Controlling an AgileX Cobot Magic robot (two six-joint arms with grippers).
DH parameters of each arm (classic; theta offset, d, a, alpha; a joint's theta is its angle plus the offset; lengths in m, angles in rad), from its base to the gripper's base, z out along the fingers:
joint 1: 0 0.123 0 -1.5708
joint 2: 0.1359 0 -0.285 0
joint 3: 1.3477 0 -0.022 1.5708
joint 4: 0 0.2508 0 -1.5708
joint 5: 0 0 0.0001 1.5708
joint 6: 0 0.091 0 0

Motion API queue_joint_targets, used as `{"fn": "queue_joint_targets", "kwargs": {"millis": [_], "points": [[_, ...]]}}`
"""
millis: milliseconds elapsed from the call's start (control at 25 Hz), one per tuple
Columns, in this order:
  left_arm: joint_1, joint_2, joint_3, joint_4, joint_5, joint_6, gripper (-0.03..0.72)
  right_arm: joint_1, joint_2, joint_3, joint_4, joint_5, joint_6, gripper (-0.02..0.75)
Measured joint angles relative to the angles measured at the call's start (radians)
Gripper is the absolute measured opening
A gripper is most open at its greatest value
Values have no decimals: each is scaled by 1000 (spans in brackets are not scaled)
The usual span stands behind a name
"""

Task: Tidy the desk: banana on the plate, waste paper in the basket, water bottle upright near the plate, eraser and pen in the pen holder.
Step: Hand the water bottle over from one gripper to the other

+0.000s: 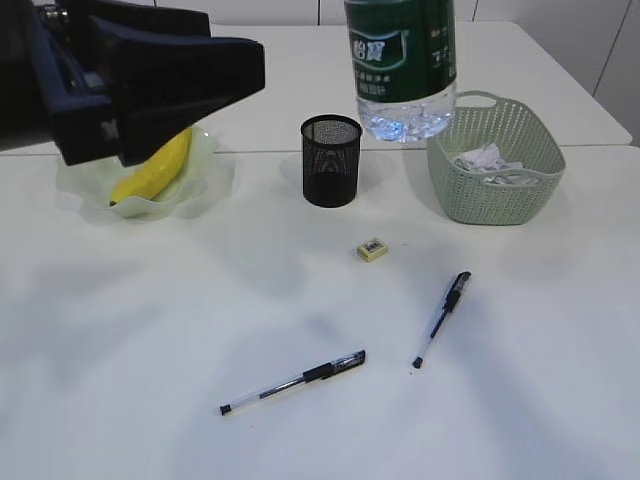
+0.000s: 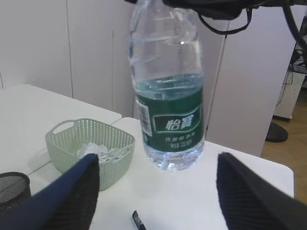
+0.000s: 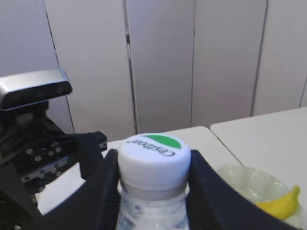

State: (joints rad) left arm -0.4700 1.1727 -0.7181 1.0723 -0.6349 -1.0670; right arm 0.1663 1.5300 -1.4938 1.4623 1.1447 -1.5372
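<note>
The right tool (image 3: 152, 177) grips the bottle (image 1: 401, 70) by its white cap (image 3: 153, 160), one finger (image 3: 103, 191) on each side of the neck. The bottle hangs upright, its base well clear of the counter (image 1: 200, 320). It is high in the air, between the pen holder (image 1: 330, 160) and the basket (image 1: 497, 170) in the exterior view, but nearer the camera than the basket. It is about half full, with a green label.

The left tool (image 2: 158, 191) is open and empty, its two dark fingers (image 2: 72, 196) spread wide and pointing toward the bottle. In the exterior view it looms at the back left, partly covering the plate (image 1: 200, 185).

The banana (image 1: 155, 170) lies on the plate, a pale wavy dish near the back left corner. The crumpled paper (image 1: 488, 163) sits inside the basket, at the back right. The black mesh pen holder stands upright in the middle of the back. The eraser (image 1: 372, 249) lies on the bare counter in front of the holder, a little to its right. Two pens lie nearer the front edge: one pen (image 1: 293, 381) almost level, left of centre, and a second pen (image 1: 441, 319) on a slant to its right, well apart from each other.
</note>
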Motion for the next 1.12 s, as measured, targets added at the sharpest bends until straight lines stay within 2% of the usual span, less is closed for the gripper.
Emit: {"fn": "queue_joint_targets", "kwargs": {"millis": [200,640,880,1120], "points": [[0,0,0,-33,-33,23,546,2,-2,0,66,62,-12,252],[0,0,-22,-44,-115,31,547,11,-2,0,169,64,-61,252],[0,0,-53,-42,-127,31,547,98,-2,2,171,66,-97,251],[0,0,-63,-36,-129,31,548,145,-2,2,178,66,-102,251]]}}
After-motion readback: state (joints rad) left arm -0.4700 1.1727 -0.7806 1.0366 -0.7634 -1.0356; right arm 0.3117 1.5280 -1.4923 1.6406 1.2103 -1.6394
